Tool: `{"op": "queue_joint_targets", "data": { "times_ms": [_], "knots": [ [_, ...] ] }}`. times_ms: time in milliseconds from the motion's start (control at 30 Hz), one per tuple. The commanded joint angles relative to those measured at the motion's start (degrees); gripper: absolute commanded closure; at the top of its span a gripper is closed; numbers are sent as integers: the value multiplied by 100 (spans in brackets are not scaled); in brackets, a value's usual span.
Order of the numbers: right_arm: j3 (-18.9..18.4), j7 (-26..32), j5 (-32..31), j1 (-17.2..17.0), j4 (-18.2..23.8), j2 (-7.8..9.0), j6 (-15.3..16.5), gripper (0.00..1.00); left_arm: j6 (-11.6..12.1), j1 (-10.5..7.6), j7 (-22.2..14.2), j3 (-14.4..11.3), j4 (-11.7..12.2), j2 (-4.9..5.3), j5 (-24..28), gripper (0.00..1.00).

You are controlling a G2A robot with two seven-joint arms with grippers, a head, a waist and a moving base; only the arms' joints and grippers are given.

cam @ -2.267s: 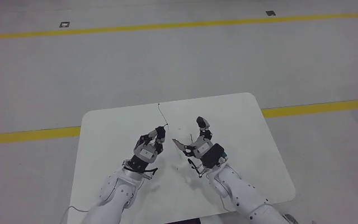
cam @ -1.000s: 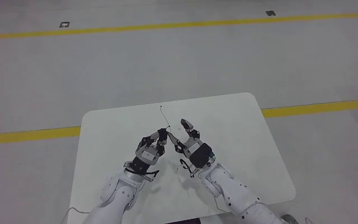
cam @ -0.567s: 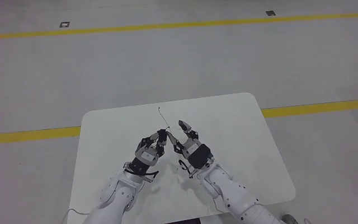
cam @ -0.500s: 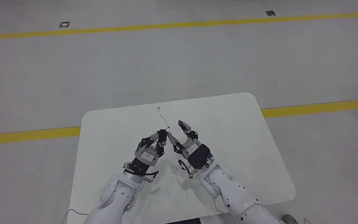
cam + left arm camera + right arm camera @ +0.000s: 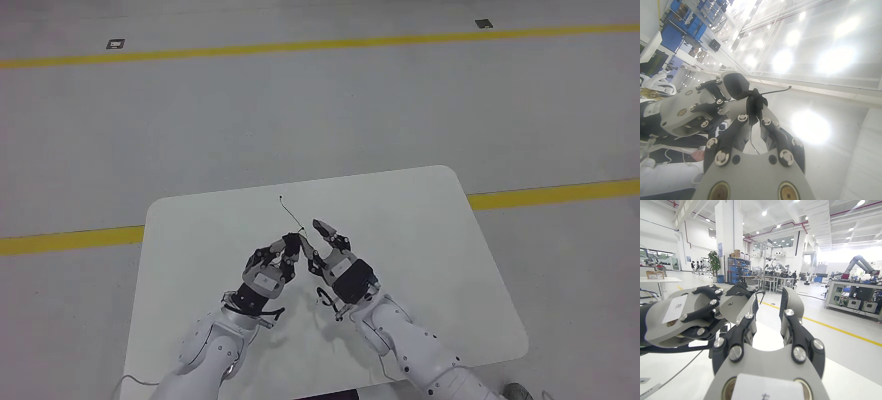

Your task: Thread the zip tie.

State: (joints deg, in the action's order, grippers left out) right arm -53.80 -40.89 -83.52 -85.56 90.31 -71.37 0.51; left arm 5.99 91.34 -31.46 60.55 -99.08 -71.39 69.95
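Fingers (image 5: 732,308) of the left gripper (image 5: 290,243) are pinched together on the zip tie (image 5: 777,90). They grip it partway along, so a long free stretch pokes out past the tips, up and away from the robot over the table (image 5: 420,220). That looks deliberate, since a clear, unsupported end is what the other arm needs to get at. (A dark wad (image 5: 754,102) at the tips hides the exact contact, so I cannot tell how squarely the strap sits.) A small knob at the far end may be the head, though it is too small to be sure. A thinner length trails back down between the left fingers.

Just beside it sits the right gripper (image 5: 768,300), its 2 fingers (image 5: 790,302) spread apart with nothing between the pads. The tie's free end stands close to the finger nearer the left gripper, near the gap rather than in it. Both grippers are above the table, which keeps the tie in the air where it can be bent round.

My judgement is that the step in hand is taking the free end, and the threading itself is not yet begun. The next move calls for the right fingers to close on the strap cleanly. The strap looks thin and springy, so a glancing touch would likely flick it aside.
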Motion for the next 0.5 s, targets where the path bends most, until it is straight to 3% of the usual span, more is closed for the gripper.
{"op": "queue_joint_targets", "data": {
  "times_ms": [0,233,467],
  "knots": [
    [-6,2,-13,-5,1,-4,14,79,1,8,-1,3,-5,0,-6,100],
    [-37,9,-63,-48,6,-19,59,86,13,41,-12,15,-26,1,-17,100],
    [-47,28,-98,-87,11,-38,85,86,11,80,-23,28,-42,4,-39,100]
  ]
}}
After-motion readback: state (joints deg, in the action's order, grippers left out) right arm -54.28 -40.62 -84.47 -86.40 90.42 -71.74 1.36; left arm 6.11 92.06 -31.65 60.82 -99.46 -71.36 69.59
